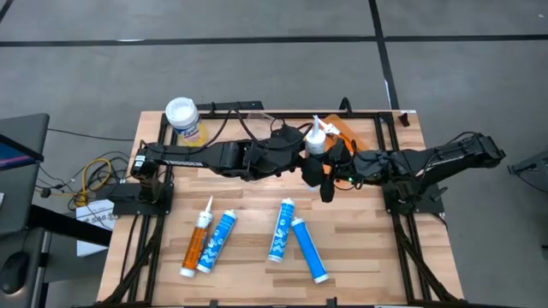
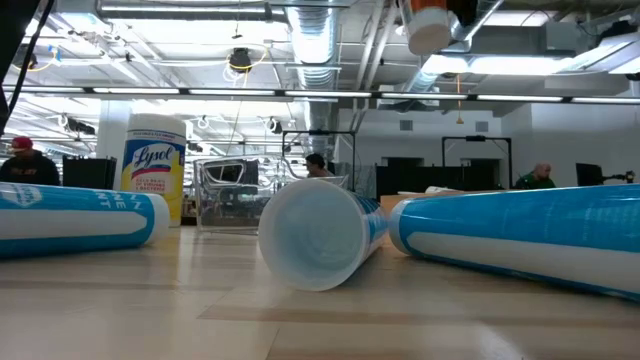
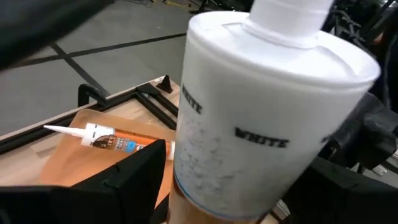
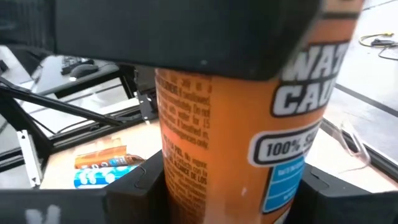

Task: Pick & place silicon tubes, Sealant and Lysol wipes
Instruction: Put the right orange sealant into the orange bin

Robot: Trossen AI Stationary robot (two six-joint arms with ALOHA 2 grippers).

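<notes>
An orange caulk cartridge (image 1: pixel 317 141) with a white nozzle end stands upright in the air over the table's far middle. My right gripper (image 1: pixel 327 175) is shut on it; my left gripper is part open around it. It fills the left wrist view (image 3: pixel 267 118) and the right wrist view (image 4: pixel 230 143); its lower end shows in the low view (image 2: pixel 432 28). The Lysol wipes canister (image 1: pixel 183 118) stands on its base at the far left, also in the low view (image 2: pixel 153 165). An orange cartridge (image 1: pixel 199 244) and three blue ones (image 1: pixel 218 241) (image 1: pixel 281 229) (image 1: pixel 308 250) lie on their sides at the near part. My left gripper, part open, has the cartridge's body just below its white nozzle end (image 3: pixel 186 186), between its two fingers (image 3: pixel 137 177), coming level from the table's left, across the cartridge. The cartridge stands upright, clear of the table. My right gripper has the cartridge's orange labelled body (image 4: pixel 180 180) between its two fingers (image 4: pixel 140 183), level from the table's right and across it. The dark left gripper crosses the cartridge above them.
An orange tray (image 3: pixel 68 162) at the far right of the table holds another orange cartridge (image 3: pixel 106 140), lying on its side. Black frame rails (image 1: pixel 257 107) run along the table's far edge. A clear box (image 2: pixel 235 195) stands on the table's far part in the low view.
</notes>
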